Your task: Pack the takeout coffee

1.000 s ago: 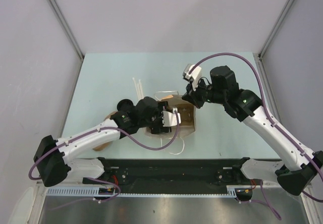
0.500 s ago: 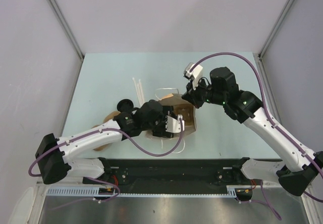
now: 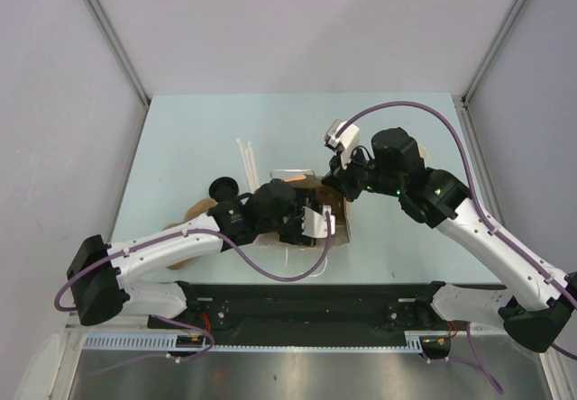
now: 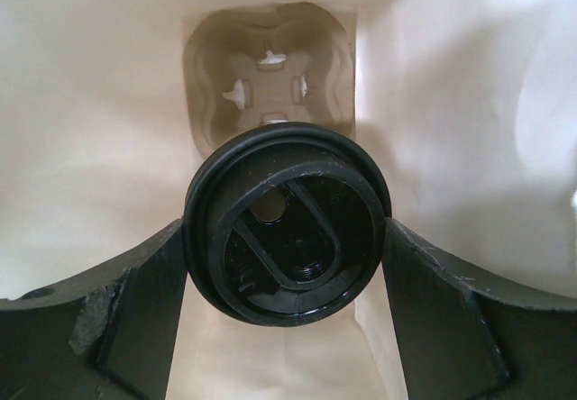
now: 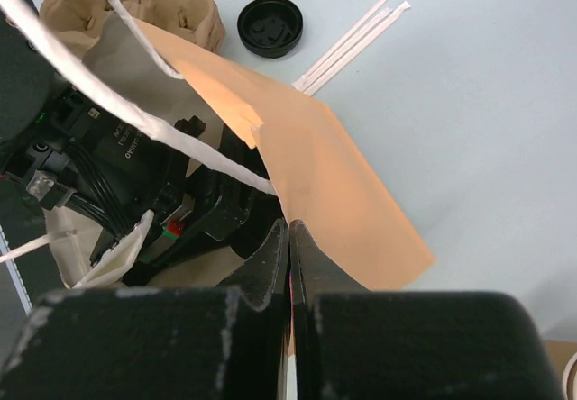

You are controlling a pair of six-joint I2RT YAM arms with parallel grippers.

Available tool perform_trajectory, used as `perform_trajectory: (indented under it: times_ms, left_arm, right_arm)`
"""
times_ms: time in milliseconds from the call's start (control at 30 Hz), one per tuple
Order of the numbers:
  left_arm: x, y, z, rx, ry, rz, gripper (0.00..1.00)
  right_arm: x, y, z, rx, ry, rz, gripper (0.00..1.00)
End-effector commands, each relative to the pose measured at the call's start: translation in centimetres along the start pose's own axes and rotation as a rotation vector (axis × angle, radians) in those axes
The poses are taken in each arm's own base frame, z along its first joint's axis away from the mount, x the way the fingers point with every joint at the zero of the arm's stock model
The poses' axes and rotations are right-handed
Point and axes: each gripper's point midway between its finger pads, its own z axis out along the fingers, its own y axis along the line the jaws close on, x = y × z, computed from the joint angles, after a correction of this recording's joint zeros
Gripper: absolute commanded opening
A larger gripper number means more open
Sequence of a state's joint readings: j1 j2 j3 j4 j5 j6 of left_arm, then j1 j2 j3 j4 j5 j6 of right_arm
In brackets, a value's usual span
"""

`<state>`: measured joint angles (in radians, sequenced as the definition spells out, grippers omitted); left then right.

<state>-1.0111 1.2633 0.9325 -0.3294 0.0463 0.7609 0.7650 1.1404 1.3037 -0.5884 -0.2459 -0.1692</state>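
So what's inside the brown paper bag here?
The left gripper, shut on the takeout coffee; only its black lid shows, the cup body hidden beneath. A pulp carrier tray lies at the bottom of the bag.

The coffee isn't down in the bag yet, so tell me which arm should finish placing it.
Left, probably. The left claw grips the coffee cup inside the bag, over the tray at the bottom. The right claw is shut on the bag's edge, holding it open.
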Motion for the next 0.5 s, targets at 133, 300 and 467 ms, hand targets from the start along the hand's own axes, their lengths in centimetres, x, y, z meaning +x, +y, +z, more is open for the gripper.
perform_trajectory:
  times_ms: [133, 300, 467]
  left_arm:
    - [-3.7, 1.7, 0.0, -0.081, -0.156, 0.037, 0.21]
    - [-4.4, 1.3, 0.4, -0.054, -0.184, 0.042, 0.21]
    - [-3.7, 0.4, 1.4, -0.005, -0.143, 0.038, 0.20]
  right_arm:
    - [-1.7, 0.4, -0.9, 0.004, -0.074, 0.008, 0.00]
    - [-1.4, 0.6, -0.9, -0.010, -0.071, 0.001, 0.00]
    - [-1.3, 0.7, -0.9, -0.018, -0.076, -0.016, 0.00]
